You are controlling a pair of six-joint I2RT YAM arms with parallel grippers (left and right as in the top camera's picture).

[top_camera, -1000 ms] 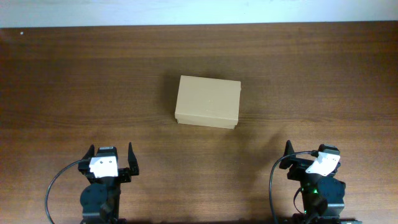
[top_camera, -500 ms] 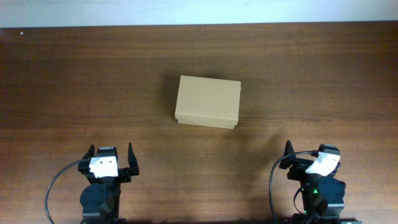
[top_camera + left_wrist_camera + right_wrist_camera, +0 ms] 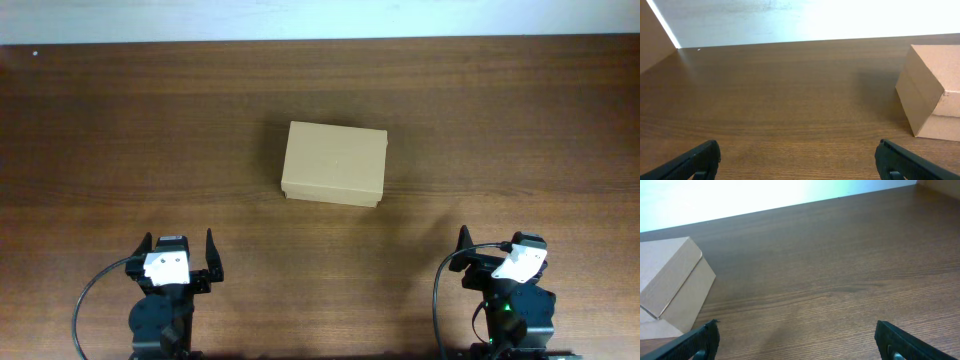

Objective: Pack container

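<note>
Left claw (image 3: 179, 242), at the near left of the table (image 3: 120, 130): jaws spread wide, holding nothing and touching nothing; in the left wrist view only the two dark fingertips (image 3: 702, 159) show at the lower corners, with bare wood grain between them. Right claw (image 3: 494, 246), at the near right: likewise spread wide and empty, its fingertips (image 3: 892, 341) low at the corners of the right wrist view, clear of any object. Both claws point toward the far side of the table, and a black cable (image 3: 85, 300) loops beside each arm base. The container (image 3: 334, 163), a plain tan cardboard box, rests on the table near its centre, far of both claws and well apart from them, lying between their two lines of reach. Its lid lies flat and closed, its long side running left to right with a slight skew. The left wrist view catches it at the right margin (image 3: 932, 90), the right wrist view at the left margin (image 3: 670, 280), where a flap seam crosses the side face. A pale wall (image 3: 320, 18) bounds the far edge of the table.
</note>
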